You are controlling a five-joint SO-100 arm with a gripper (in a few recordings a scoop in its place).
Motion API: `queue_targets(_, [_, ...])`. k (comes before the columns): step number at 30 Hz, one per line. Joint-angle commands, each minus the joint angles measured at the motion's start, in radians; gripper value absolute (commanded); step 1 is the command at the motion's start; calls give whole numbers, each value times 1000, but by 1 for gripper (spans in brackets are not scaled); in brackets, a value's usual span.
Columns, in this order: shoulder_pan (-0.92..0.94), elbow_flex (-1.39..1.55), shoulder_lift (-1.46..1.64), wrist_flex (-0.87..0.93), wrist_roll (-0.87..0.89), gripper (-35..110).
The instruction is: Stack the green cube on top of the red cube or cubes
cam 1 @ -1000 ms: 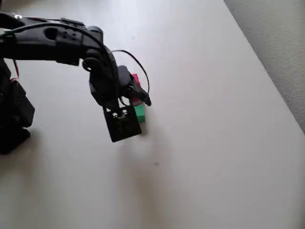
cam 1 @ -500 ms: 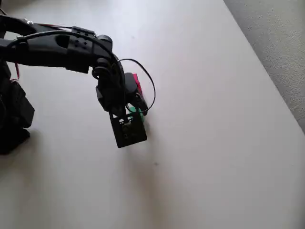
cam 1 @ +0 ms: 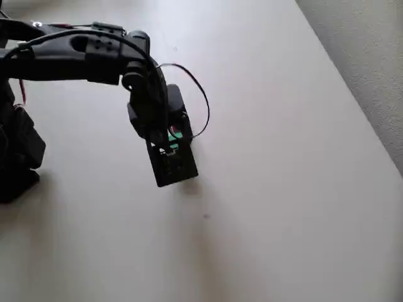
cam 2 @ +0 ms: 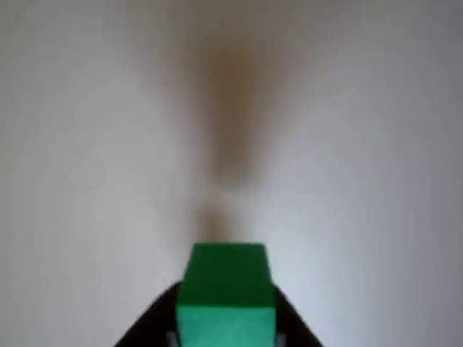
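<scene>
**A:** Where is the green cube sitting at this moment?

**B:** In the wrist view it is sitting at the bottom middle, between the two dark fingers of the gripper. One finger is showing at each lower side of it, and both are pressing against its sides. So the gripper is clamping on the green cube.

**A:** Is the cube touching the table?

**B:** I cannot tell from the wrist view. The pale table is spreading out blurred behind the cube, and a soft dark shadow is running up the middle of the picture above it.

**A:** And from above?

**B:** In the overhead view the black arm is reaching in from the left edge and bending down over the table. Only a small patch of the green cube is peeking out under the wrist, just above the black boxy part at the arm's end. The gripper itself is mostly hiding under the arm there, so its fingers are not showing clearly.

**A:** Anything else around it?

**B:** A thin black cable is looping out to the right of the wrist. A tiny red speck is showing beside the green patch, but I cannot tell what it is. The table's right edge is running diagonally, with grey floor lying beyond it.
</scene>
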Motion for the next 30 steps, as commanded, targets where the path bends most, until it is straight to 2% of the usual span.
queue_targets(1, [-49,-161,112,117,31,-1])
queue_targets(10, [-178,-287,146,247,98,-2])
queue_targets(18, [-255,-288,143,255,141,-2])
queue_targets(30, [-267,-288,80,232,153,-2])
